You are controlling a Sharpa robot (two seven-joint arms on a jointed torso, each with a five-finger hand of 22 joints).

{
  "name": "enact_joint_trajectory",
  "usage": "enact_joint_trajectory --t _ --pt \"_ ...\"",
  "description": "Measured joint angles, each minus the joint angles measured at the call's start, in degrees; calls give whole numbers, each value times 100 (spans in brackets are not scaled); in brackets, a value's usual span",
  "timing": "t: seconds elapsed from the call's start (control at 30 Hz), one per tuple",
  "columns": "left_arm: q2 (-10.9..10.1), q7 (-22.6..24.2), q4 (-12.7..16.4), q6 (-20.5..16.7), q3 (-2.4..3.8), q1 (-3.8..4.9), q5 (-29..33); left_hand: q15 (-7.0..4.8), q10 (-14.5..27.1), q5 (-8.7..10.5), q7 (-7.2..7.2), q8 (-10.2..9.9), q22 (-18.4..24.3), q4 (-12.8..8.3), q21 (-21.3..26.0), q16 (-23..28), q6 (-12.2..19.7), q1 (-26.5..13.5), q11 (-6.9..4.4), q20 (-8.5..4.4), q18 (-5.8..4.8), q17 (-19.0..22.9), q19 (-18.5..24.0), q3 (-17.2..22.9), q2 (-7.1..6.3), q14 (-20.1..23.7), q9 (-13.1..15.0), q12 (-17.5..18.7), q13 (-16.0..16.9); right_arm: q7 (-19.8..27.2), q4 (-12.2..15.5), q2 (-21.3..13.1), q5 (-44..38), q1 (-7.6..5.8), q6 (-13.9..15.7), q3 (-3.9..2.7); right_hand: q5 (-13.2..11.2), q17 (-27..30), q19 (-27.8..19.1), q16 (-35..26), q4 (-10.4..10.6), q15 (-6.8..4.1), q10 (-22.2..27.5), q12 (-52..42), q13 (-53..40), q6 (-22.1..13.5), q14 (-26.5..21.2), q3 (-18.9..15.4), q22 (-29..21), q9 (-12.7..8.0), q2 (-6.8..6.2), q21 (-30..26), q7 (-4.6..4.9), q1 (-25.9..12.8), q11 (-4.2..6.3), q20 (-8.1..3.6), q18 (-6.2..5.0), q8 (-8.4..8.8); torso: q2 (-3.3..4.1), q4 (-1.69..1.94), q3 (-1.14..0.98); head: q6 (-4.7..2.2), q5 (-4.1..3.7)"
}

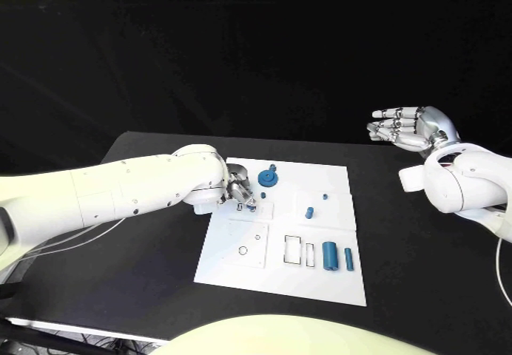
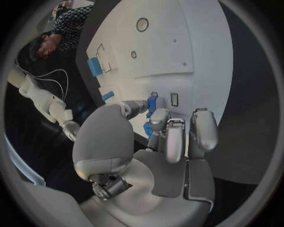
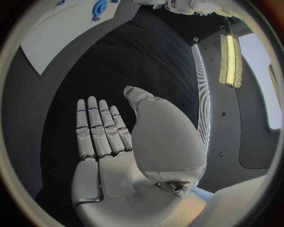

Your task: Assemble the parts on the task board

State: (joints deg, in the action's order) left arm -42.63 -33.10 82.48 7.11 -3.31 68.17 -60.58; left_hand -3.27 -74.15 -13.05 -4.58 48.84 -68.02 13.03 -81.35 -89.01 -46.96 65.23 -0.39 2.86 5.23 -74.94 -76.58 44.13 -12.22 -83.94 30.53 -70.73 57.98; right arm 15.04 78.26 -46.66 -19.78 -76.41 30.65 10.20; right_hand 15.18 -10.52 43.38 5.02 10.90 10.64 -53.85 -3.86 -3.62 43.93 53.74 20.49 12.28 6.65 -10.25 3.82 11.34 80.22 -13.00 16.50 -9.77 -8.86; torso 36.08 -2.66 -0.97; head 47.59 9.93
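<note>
The white task board (image 1: 280, 260) lies mid-table. My left hand (image 1: 239, 188) is low over its far-left part, thumb and fingertips pinching a small blue part (image 2: 153, 102) above the board; the fingers hide most of it. Just beyond the hand, a blue gear (image 1: 267, 176) stands on the board. Two small blue pegs (image 1: 324, 197) (image 1: 309, 212) sit mid-board. A thick blue cylinder (image 1: 330, 255) and a slim one (image 1: 348, 257) lie near the right edge. My right hand (image 1: 411, 127) is raised off the board at the far right, fingers straight, holding nothing.
Rectangular slots (image 1: 292, 250) and a round hole (image 1: 243, 250) are cut in the board's near half. Black table (image 1: 128, 259) surrounds the board on all sides. The right wrist view shows a board corner (image 3: 53, 33) and the gear (image 3: 99, 6) beyond my flat hand (image 3: 106, 142).
</note>
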Motion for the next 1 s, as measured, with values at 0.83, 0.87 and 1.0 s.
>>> enact_joint_trajectory --t 0.83,0.87,1.0 --pt "51 -25 -16 152 0 1 -39 0 0 -94 30 18 -38 0 1 1 -31 -12 0 -6 1 1 -6 0 -12 0 -9 0 -6 -5 -19 26 -21 9 -3 0 0 6 0 0 0 0 0 0 0 0 0 0 -9 0 0 0 0 0 0 0 0 0 3 -4 -2 14 13" --pt "51 -27 -17 162 1 1 -42 0 0 -114 30 18 -38 0 1 1 -32 -12 0 -20 0 1 -20 0 -12 0 -18 0 -4 -7 -20 26 -21 9 -4 0 0 6 0 0 0 0 0 0 0 0 0 0 -9 -1 0 0 0 0 0 0 0 0 3 -4 -1 16 13" --pt "51 -34 -22 204 1 2 -49 0 -21 -139 31 17 -38 0 1 -2 -32 -12 -21 -21 1 2 -20 0 -12 0 -28 0 5 -15 -23 30 -22 10 -9 0 0 15 0 0 0 0 0 0 0 0 0 0 -20 -1 0 0 0 0 0 0 0 0 1 -1 -1 23 12"
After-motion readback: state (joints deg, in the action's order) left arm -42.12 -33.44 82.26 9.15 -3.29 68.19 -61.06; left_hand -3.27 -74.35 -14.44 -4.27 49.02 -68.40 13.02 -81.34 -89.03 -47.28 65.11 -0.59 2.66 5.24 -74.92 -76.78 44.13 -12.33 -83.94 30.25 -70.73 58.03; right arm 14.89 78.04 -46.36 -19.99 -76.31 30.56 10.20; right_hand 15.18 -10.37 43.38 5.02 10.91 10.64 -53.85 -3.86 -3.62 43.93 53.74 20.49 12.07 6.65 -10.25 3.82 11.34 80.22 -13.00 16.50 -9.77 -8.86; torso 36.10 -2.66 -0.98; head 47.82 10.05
